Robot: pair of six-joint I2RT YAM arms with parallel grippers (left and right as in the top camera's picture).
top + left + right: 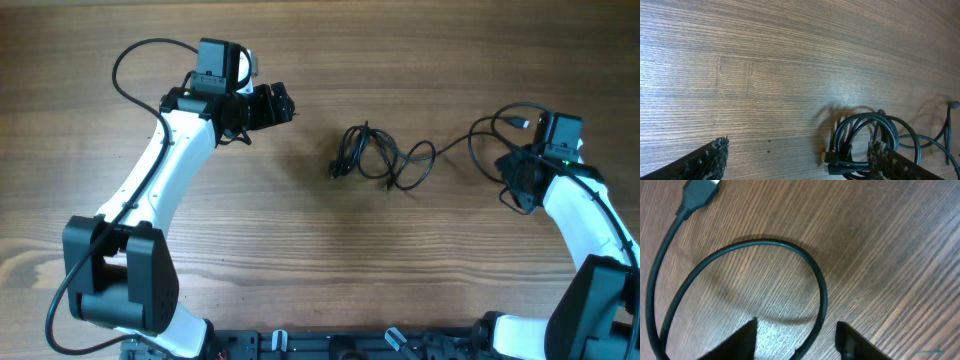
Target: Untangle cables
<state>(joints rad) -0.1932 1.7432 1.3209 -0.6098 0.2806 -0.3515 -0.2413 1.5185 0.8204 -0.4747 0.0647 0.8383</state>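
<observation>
Overhead: black cables [352, 152], wooden table [300, 262]

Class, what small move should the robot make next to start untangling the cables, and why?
Probably close the right gripper: its jaws stand open with a loose cable loop passing between them, while the tangled bundle lies apart, untouched by either arm.

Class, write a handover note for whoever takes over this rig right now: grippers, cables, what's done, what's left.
Left gripper: open, empty, beside the tangled cables.
Right gripper: open, straddling a loose cord loop near its plug; not clamped.
Done: one cable's plug end drawn out from the bundle.
Left: grasp the cords and pull them apart.
</observation>
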